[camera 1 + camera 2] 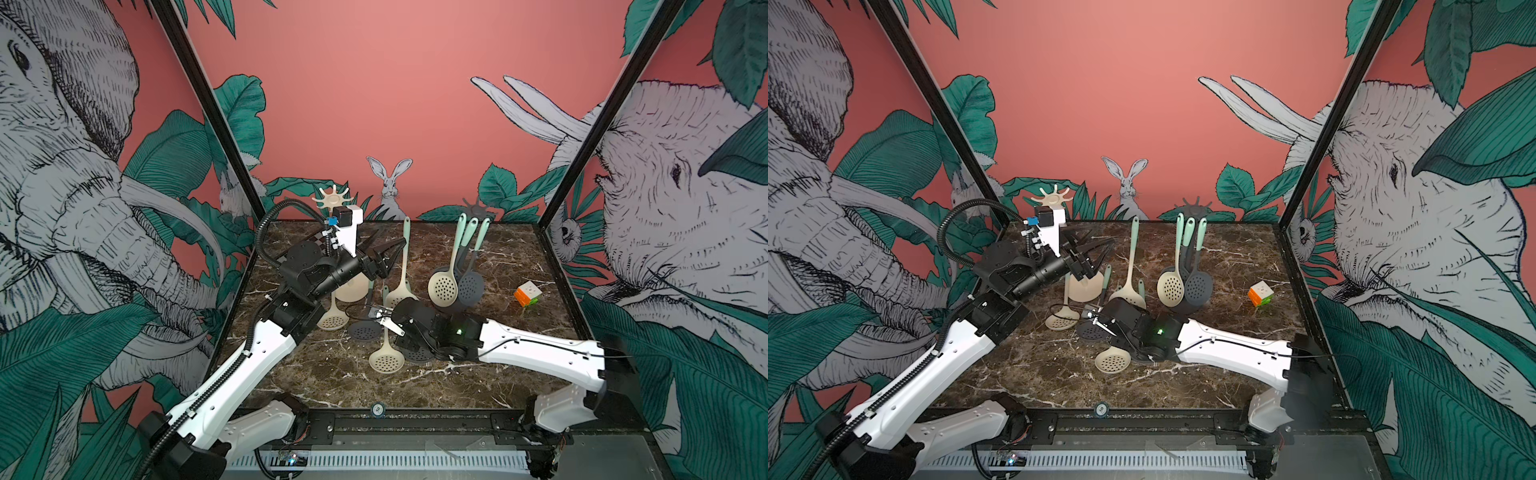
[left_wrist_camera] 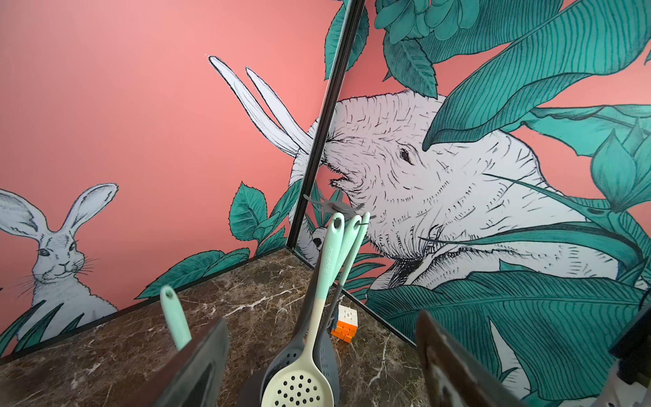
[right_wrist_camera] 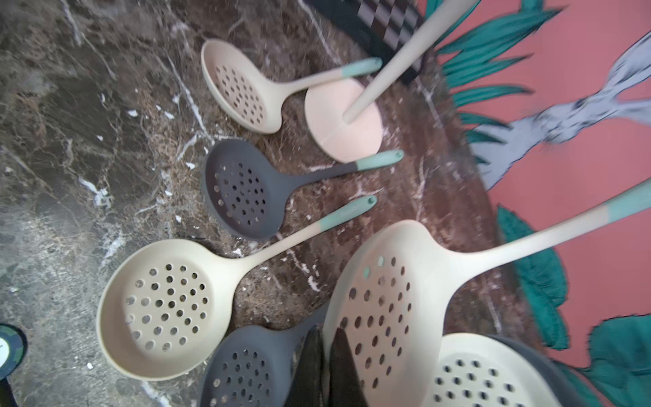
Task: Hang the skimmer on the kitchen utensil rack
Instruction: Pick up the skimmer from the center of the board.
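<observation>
My right gripper (image 3: 327,350) is shut on the rim of a cream skimmer (image 3: 387,303) with a mint handle end. In both top views this skimmer (image 1: 400,296) (image 1: 1128,293) sits mid-table, its handle slanting up toward the back wall. A dark grey utensil rack (image 1: 476,208) stands at the back right with three skimmers (image 1: 443,286) hanging from it. A cream rack (image 1: 332,200) stands at the back left. My left gripper (image 1: 384,254) (image 2: 322,320) hovers open and empty between the racks, facing the dark rack (image 2: 334,206).
Several loose skimmers lie on the marble table (image 1: 332,382): cream (image 1: 333,321), grey (image 1: 363,331), cream (image 1: 386,360), and a grey one (image 1: 417,355) partly under my right arm. A colour cube (image 1: 527,293) rests at the right. The cream rack's round base (image 3: 343,123) is close to them.
</observation>
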Controlling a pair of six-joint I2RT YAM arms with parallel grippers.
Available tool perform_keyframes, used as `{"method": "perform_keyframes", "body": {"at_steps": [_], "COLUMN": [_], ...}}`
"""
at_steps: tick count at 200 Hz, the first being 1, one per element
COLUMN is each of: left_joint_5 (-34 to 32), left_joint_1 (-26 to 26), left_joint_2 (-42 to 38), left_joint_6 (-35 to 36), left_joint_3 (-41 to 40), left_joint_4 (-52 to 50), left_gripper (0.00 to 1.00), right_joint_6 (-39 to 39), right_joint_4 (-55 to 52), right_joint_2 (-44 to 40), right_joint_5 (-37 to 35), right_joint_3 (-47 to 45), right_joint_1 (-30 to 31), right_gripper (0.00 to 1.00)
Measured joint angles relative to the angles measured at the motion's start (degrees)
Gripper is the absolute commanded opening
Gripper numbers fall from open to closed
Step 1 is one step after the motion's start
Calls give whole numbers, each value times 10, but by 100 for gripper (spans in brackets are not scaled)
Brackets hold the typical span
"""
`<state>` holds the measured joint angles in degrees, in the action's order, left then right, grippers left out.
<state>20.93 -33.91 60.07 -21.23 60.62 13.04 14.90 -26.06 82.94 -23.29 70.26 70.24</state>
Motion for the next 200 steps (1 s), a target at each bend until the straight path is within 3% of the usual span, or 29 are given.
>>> {"method": "perform_keyframes", "body": {"at_steps": [53,96,146,200], "left_joint_5": [0,-4,-15,-2], "left_joint_1": [0,0,0,0], "left_joint_2": [0,3,13,53], "left_joint_6": [3,3,3,-3], "left_joint_3": [6,25,37,61], "left_joint_4": [-23,-43,-68,-66], "left_gripper": [83,82,81,66], "right_joint_6": [99,165,195,216], "right_joint_4": [2,38,68,90], "right_joint_2": [-22,-21,-22,-23], "right_joint_5": [-152,-243,-285,-301], "right_joint_3": [33,20,15,11], "right_joint_1": [77,104,119,131], "right_gripper": [0,0,0,0]}}
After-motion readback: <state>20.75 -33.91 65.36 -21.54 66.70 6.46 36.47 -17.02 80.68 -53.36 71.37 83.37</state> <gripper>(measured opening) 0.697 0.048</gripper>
